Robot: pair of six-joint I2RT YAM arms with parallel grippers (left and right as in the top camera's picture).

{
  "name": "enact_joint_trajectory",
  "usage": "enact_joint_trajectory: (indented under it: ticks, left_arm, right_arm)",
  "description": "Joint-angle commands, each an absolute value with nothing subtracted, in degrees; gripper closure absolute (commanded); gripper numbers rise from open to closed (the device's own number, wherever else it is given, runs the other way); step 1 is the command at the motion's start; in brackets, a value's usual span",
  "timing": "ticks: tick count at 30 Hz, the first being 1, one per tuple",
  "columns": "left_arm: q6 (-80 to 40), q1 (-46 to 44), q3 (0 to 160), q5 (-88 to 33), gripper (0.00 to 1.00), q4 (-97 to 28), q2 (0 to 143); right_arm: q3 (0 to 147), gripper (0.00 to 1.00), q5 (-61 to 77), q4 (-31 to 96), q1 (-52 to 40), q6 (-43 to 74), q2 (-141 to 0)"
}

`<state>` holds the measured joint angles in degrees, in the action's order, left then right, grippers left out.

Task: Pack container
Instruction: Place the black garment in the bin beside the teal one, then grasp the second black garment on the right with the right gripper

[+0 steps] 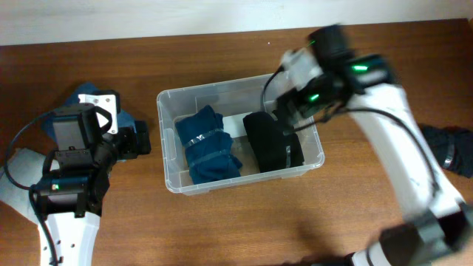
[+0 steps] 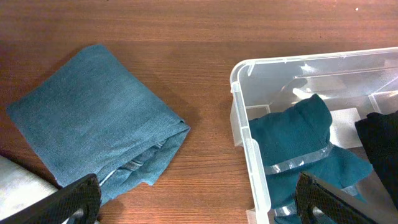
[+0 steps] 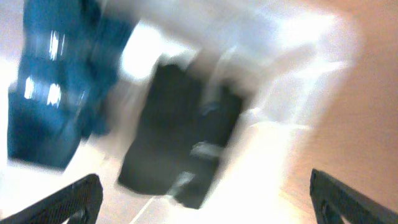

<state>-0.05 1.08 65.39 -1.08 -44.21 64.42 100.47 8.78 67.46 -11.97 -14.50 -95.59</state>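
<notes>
The clear container (image 1: 170, 177) stands mid-table and holds a dark teal folded cloth (image 1: 209, 145) on its left and a black folded cloth (image 1: 272, 140) on its right. My right gripper (image 1: 292, 111) hovers above the container's right part, open and empty; its blurred wrist view shows the black cloth (image 3: 177, 140) and the teal cloth (image 3: 56, 93) below. My left gripper (image 1: 140, 140) is open and empty left of the container, over bare wood (image 2: 199, 211). A lighter blue folded cloth (image 2: 93, 118) lies on the table by its left finger. The container's corner (image 2: 239, 71) is in the left wrist view.
Another dark cloth (image 1: 451, 148) lies at the table's right edge, beyond my right arm. A pale wall runs along the table's far edge.
</notes>
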Motion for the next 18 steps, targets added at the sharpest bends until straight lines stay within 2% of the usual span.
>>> enact_joint_trajectory:
  ticks: [1,4,7,10,14,18]
  left_arm:
    - [-0.58,0.91,66.37,-0.64,0.00,-44.12,64.77]
    - [-0.58,0.91,66.37,-0.64,0.01,-44.05,64.77]
    - [-0.58,0.91,66.37,-0.64,0.01,-43.97,64.77]
    - [-0.58,0.91,66.37,-0.64,0.00,-43.94,64.82]
    - [-0.58,0.91,66.37,-0.64,0.01,-43.94,65.19]
    - [-0.60,0.91,66.37,-0.67,0.01,-43.97,66.06]
  right_arm:
    - [103.42,0.02,-0.64,66.57,-1.89,-2.98,-87.90]
    - [102.76,0.01,0.73,69.38,14.76,3.86,-87.61]
    - [98.54,0.01,9.74,69.08,30.37,5.80,-90.08]
    - [87.85,0.02,17.28,62.17,44.66,9.56,-93.51]
    - [70.76,0.02,25.19,43.40,54.96,11.07,-94.35]
    - [58.70,0.01,27.88,27.00,57.67,14.50,-96.03]
